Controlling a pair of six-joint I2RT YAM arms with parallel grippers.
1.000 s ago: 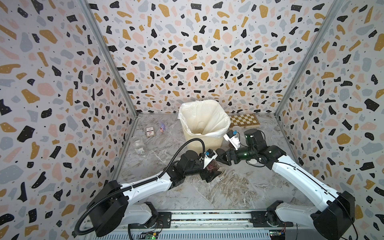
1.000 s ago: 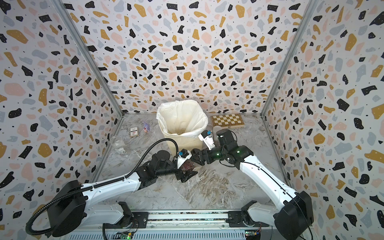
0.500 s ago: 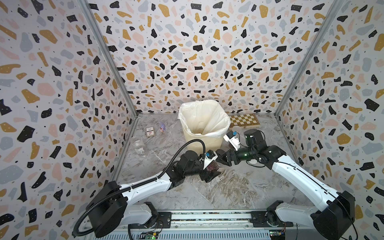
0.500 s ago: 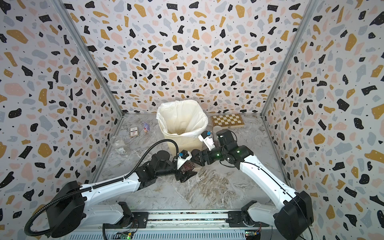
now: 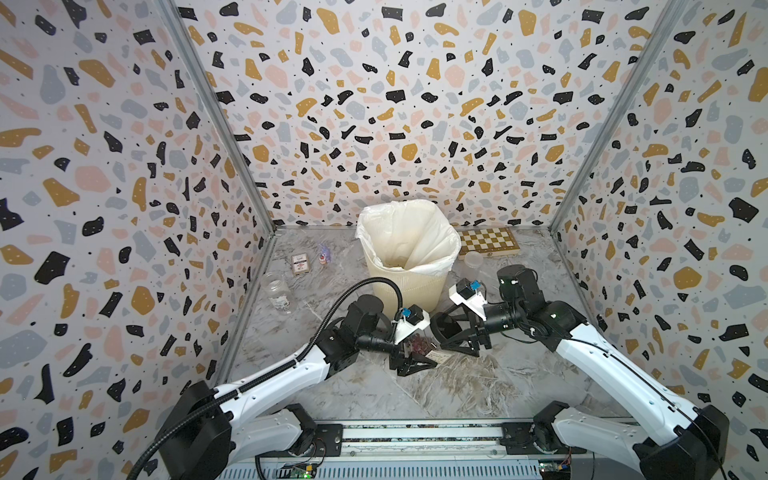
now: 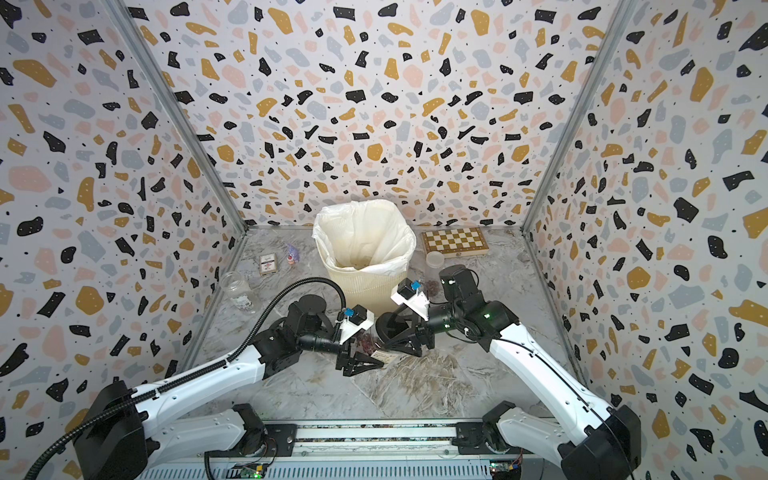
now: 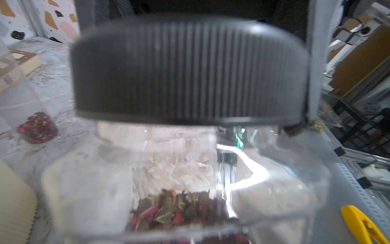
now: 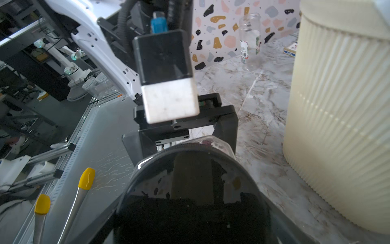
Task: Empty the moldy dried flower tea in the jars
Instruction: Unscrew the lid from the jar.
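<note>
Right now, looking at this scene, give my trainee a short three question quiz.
1. True or false: the lidless jar by the left wall is full.
2. The right gripper grips: A) chessboard, B) black lid, C) card box?
3. What lies inside the black-lidded jar?
Key: 1 false, it looks empty. 2 B. 3 dried flower tea.
</note>
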